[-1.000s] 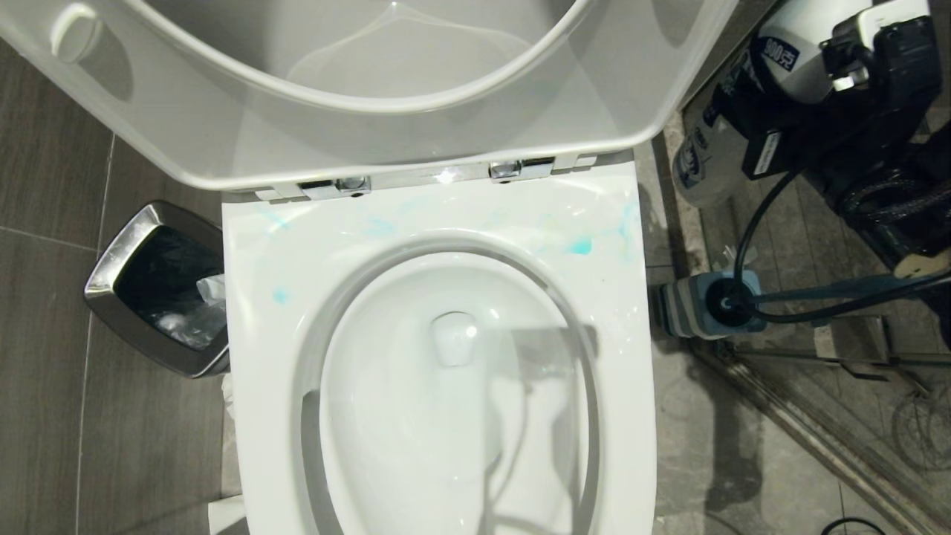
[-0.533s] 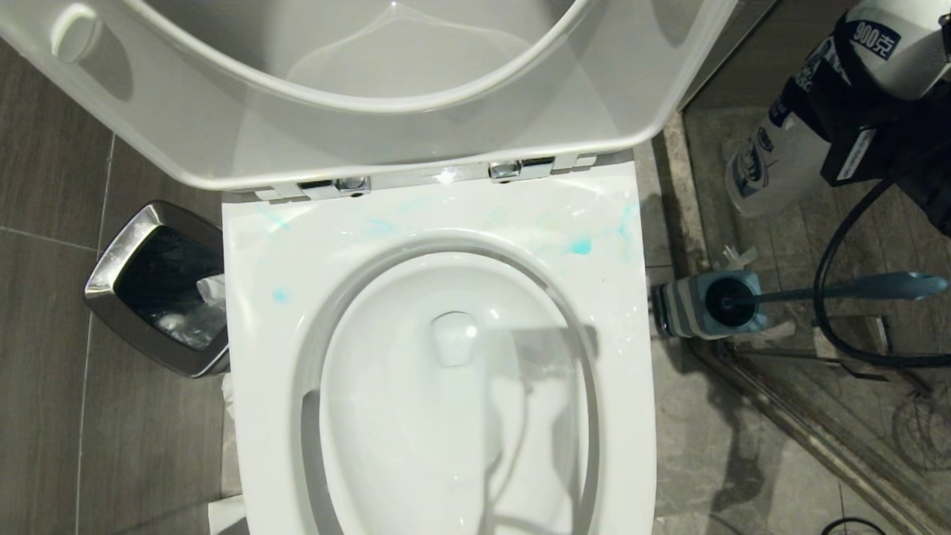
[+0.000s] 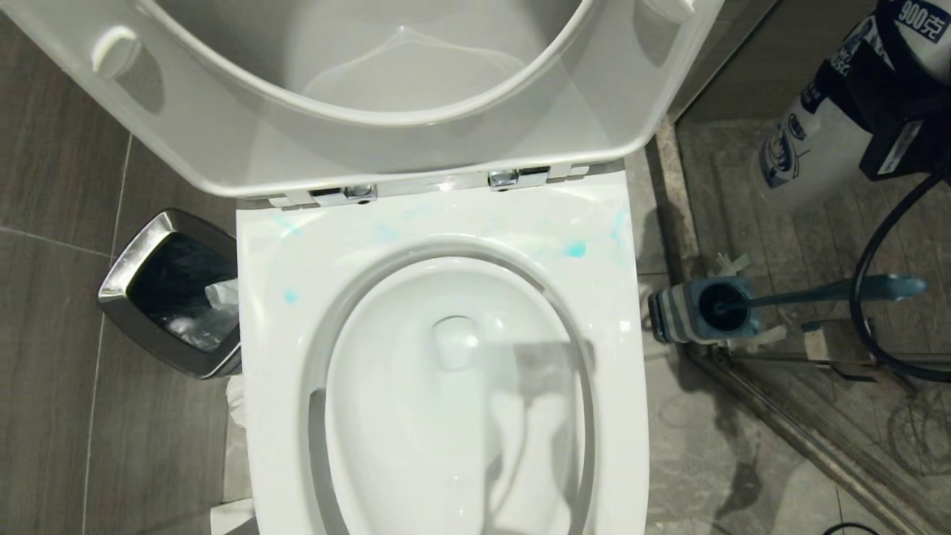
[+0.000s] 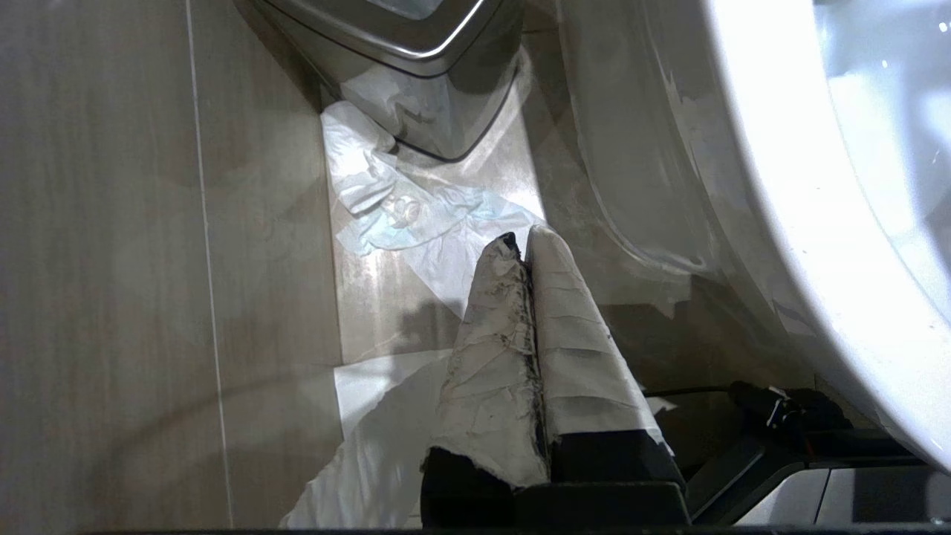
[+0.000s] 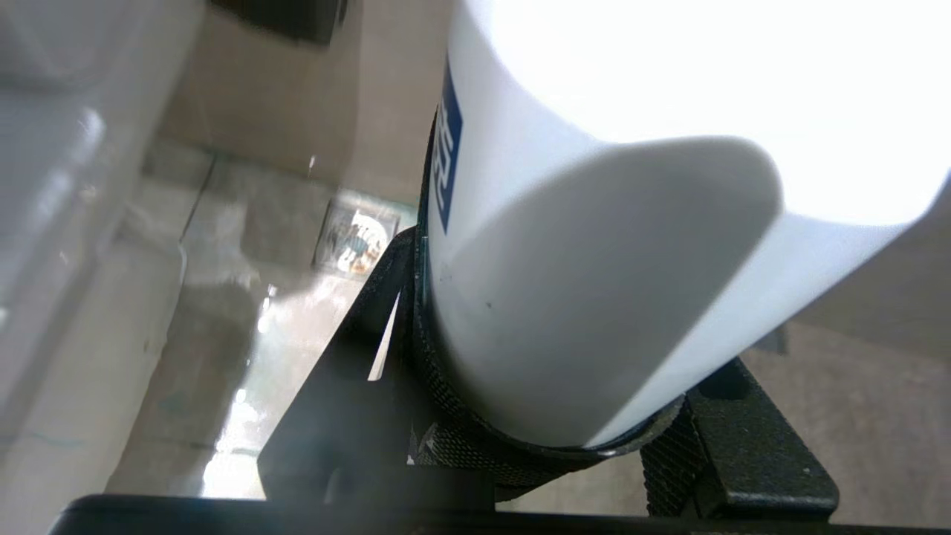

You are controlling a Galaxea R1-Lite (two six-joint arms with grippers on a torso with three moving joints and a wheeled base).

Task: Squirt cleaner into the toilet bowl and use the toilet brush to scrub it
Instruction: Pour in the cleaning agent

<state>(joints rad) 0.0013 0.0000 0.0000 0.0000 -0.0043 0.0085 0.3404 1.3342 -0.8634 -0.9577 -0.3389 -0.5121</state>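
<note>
The toilet bowl stands open, seat and lid raised. Turquoise cleaner smears mark the back of its rim. At the far upper right my right gripper is shut on a tilted white cleaner bottle with blue print, well away from the bowl. In the right wrist view the bottle fills the right gripper. The toilet brush stands in its ribbed holder on the floor right of the bowl. My left gripper hangs shut and empty over the floor beside the bowl's base.
A chrome-rimmed waste bin stands left of the bowl, and crumpled tissue lies on the floor by the waste bin. A black cable loops past the brush handle. A metal door rail runs across the floor at right.
My right gripper has carried the bottle up and to the right, uncovering the brush handle. The whole head view has shifted slightly. The left gripper stays put.
</note>
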